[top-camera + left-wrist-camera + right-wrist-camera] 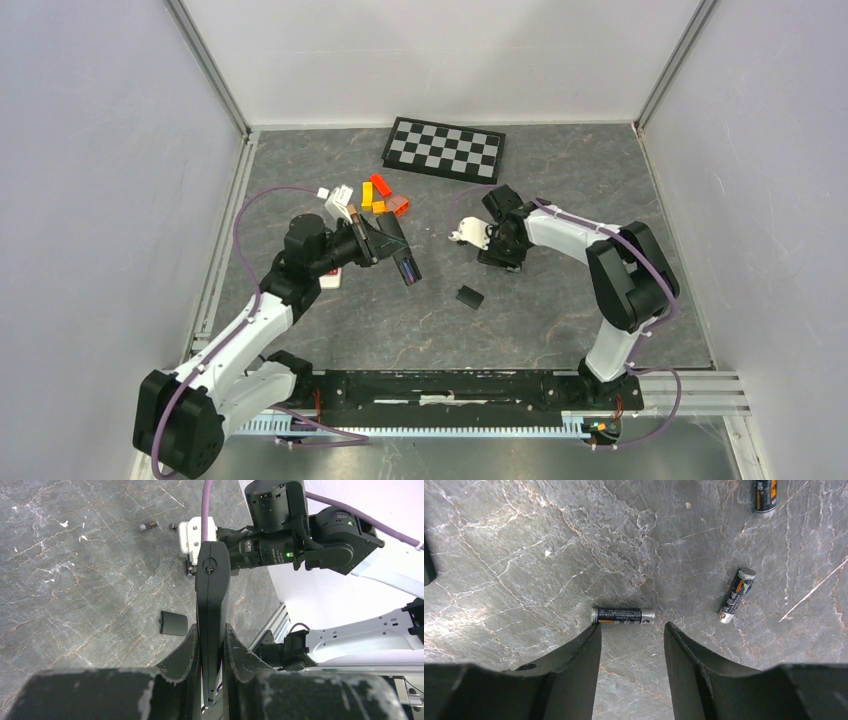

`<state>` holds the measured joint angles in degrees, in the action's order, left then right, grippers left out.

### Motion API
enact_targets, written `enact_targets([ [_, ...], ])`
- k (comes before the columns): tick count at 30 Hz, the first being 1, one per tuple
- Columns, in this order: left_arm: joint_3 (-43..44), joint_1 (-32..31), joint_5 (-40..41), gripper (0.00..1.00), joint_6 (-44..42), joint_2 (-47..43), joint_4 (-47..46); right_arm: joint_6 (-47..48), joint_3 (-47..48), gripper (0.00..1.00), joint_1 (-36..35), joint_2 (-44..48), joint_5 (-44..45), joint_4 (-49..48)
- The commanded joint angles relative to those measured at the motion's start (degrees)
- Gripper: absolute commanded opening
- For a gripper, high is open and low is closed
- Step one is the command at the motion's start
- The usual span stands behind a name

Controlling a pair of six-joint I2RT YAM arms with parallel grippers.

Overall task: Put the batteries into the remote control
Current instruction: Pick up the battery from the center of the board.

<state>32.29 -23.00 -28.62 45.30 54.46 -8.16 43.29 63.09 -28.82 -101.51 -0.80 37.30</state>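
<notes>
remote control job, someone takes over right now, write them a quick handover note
Left gripper: shut on the remote control, held edge-on above the table.
Right gripper: open, fingers poised over one battery lying flat, not gripped.
A second battery and a third battery lie near it; a small black cover lies loose.
Done: remote lifted. Left: grip a battery and seat it; whether any is already in, cannot tell.
</notes>
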Motion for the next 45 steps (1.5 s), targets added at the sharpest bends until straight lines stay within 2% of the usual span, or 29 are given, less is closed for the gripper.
enact_targets([
  [1, 2.60, -0.11, -1.01, 0.02, -1.03, 0.88, -1.48, 2.40, 2.05, 0.54, 0.17, -1.56, -0.04, -1.91],
  [15, 2.56, -0.06, -1.52, 0.02, -0.74, 1.26, -1.59, 5.35, 2.81, 0.55, 0.14, -2.55, -7.70, -2.17],
  [19, 2.60, -0.03, -1.52, 0.02, -0.74, 1.16, -1.42, 5.58, 2.66, 0.52, 0.09, -3.16, -8.92, -1.93],
  [21, 2.60, -0.09, -1.63, 0.02, -0.74, 1.24, -1.42, 5.26, 2.58, 0.47, 0.12, -3.72, -9.04, -1.73],
  [25, 2.60, -0.09, -1.70, 0.02, -0.82, 0.96, -1.18, 4.06, 2.46, 0.24, 0.10, -4.40, -7.88, -1.44],
  [31, 2.16, -0.04, -1.45, 0.02, -1.00, 0.23, -0.72, 1.08, 2.83, 0.13, 0.15, -4.15, -5.08, -2.32],
  [33, 2.07, -0.10, -1.04, 0.02, -1.09, -0.07, -0.46, 0.22, 3.21, 0.13, 0.10, -3.96, -5.09, -2.29],
  [34, 1.98, 0.02, -0.85, 0.02, -1.09, -0.35, -0.32, 0.11, 3.15, 0.17, 0.16, -3.83, -4.96, -1.97],
  [35, 1.94, -0.05, -0.70, 0.02, -1.21, -0.43, -0.19, 0.13, 2.89, 0.25, 0.11, -3.70, -4.58, -1.43],
  [38, 1.87, -0.02, -0.36, 0.02, -1.41, -0.96, 0.15, 0.23, 1.73, 0.36, 0.17, -3.25, -3.17, -0.62],
  [41, 1.89, 0.03, -0.29, 0.02, -1.70, -0.85, 0.34, 0.16, 1.82, 0.38, 0.26, -3.48, -3.24, 0.11],
  [45, 2.07, 0.02, -0.49, 0.02, -1.66, -0.49, 0.34, -0.05, 2.65, 0.33, 0.41, -4.37, -3.79, 2.17],
])
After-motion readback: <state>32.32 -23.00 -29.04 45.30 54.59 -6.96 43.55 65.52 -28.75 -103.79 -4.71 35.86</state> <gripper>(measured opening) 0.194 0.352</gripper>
